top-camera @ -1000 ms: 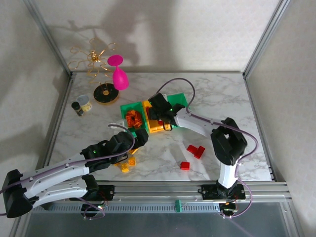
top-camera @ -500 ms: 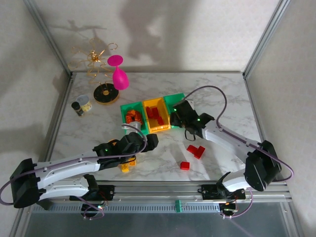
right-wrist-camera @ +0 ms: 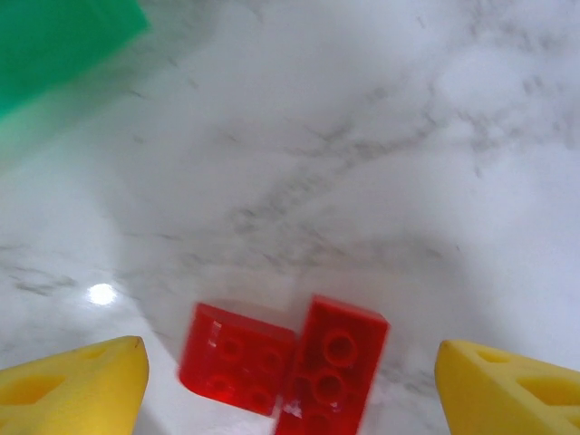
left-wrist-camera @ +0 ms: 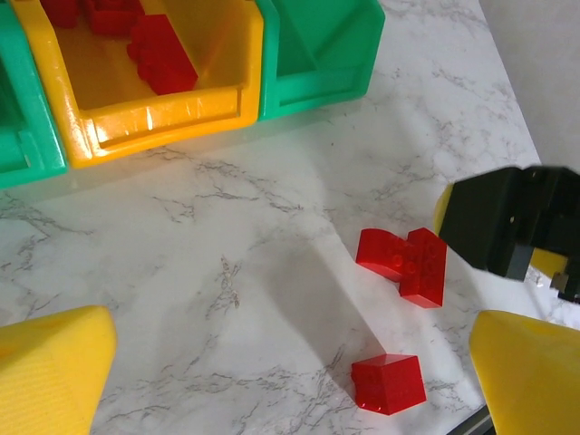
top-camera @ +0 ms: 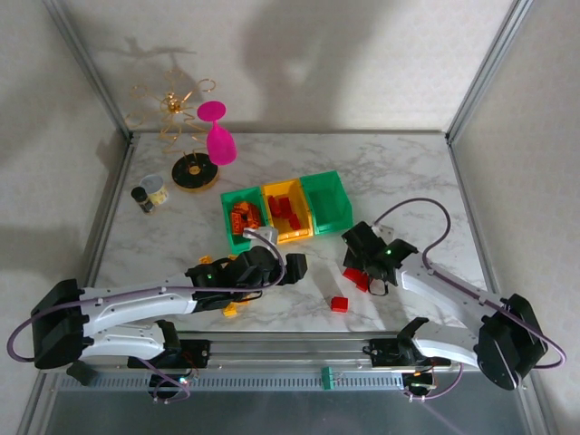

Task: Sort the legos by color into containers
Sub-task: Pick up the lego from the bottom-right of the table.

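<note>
Three bins stand in a row: a green bin [top-camera: 237, 220] with orange bricks, a yellow-orange bin [top-camera: 288, 213] with red bricks [left-wrist-camera: 163, 59], and a second green bin [top-camera: 326, 201]. Two touching red legos [top-camera: 358, 278] lie on the marble, and a single red lego [top-camera: 339, 304] sits nearer the front. My right gripper [top-camera: 362, 268] hovers open just above the pair [right-wrist-camera: 333, 367], one finger on each side. My left gripper [top-camera: 297, 269] is open and holds nothing, left of the single brick [left-wrist-camera: 388, 382]. Orange and yellow legos [top-camera: 231, 310] lie under my left arm.
At the back left stand a pink goblet [top-camera: 217, 136], a gold wire stand [top-camera: 177, 104] on a black disc [top-camera: 196, 172], and a small glass jar [top-camera: 149, 192]. The metal rail [top-camera: 326, 344] runs along the front edge. Both grippers are close together.
My right gripper left the yellow-orange bin and swung forward and right, down over the two red legos. My left arm reached rightward, away from the orange bricks.
</note>
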Available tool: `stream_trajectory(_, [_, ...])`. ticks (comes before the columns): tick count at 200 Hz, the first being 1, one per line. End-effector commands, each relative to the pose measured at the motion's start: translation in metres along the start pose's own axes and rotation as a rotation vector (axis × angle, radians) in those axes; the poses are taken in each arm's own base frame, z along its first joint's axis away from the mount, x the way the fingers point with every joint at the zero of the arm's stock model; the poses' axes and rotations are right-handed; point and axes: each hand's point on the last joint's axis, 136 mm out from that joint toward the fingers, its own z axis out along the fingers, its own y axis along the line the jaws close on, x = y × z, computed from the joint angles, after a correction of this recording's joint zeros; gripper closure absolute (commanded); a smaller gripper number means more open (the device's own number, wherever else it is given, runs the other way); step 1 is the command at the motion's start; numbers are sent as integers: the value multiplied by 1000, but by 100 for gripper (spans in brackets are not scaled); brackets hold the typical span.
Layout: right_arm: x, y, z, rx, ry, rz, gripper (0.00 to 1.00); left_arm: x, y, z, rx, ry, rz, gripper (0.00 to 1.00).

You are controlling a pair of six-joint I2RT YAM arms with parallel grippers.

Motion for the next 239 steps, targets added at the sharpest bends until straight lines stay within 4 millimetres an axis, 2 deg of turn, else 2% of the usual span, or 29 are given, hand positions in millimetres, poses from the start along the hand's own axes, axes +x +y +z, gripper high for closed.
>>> stream_trajectory(1, [18,-15,2,26,39,91,19,-8,-16,-1,40,-14,14,0])
stream_trajectory(27, [34,-13,6,-10,71,105,25,-7,-15,-1,38,-13,12,0])
stream_trajectory(52, [47,-11,12,-16,104,90,27,-7,-13,-1,30,-17,13,0])
stream_trajectory(68, [53,-5,15,-36,117,79,27,-7,-13,-1,27,-19,13,0])
stream_trajectory(107, [64,3,25,-71,145,65,34,-7,-11,-1,18,-21,12,0])
stream_trajectory(183, [66,-6,38,-15,144,44,46,-8,-7,-2,4,-28,10,0])
stream_trajectory(239, [58,-8,37,-14,123,39,61,-9,-6,-3,-1,-36,10,0])
